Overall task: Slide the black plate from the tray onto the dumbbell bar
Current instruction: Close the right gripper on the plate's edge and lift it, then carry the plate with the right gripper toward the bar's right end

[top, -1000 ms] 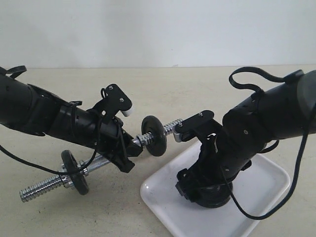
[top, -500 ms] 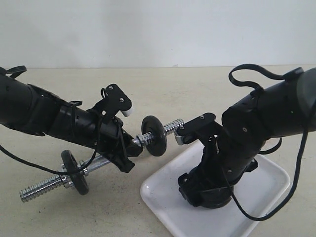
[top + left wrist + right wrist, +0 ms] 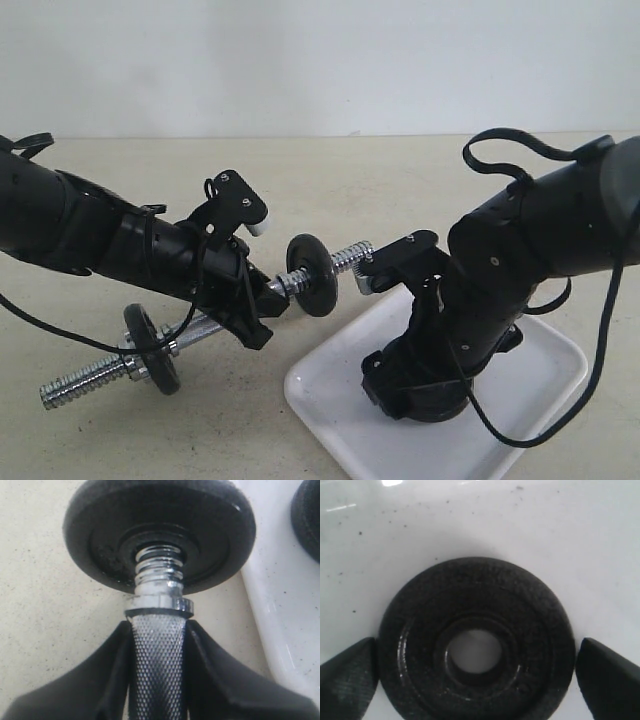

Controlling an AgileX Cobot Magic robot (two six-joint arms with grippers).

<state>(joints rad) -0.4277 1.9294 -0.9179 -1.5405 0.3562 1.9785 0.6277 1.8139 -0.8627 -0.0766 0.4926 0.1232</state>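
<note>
Dumbbell assembly at the stage of picking up the last disc. At the far left tip of the dumbbell bar (image 3: pixel 85 380), bare thread projects past the first mounted disc (image 3: pixel 150 348), which is seated on the bar's left threaded section. Toward the bar's middle, the left end effector (image 3: pixel 158 627) is pressed together on the knurled handle and holds the bar off the worktop (image 3: pixel 400 190), tilted so that its right end is the higher one. Just beyond that grip, a second mounted disc (image 3: pixel 312 275) sits on the bar's right threaded section, with more thread showing past it. To the right of the bar's right tip and below it lies the tray (image 3: pixel 330 420). The black plate (image 3: pixel 530 620) lies flat on the tray, well apart from the bar. The right end effector (image 3: pixel 476 672) hangs over the plate with its fingers (image 3: pixel 350 675) spread to either side of the rim and not yet closed on it. Judged progress: the bar is presented and the plate is bracketed. Grasping, lifting, aligning the centre hole with the bar's right tip and sliding the plate on are all left to do. Count: one bar, one tray, two arms, and three like discs, two on the bar and one on the tray.
</note>
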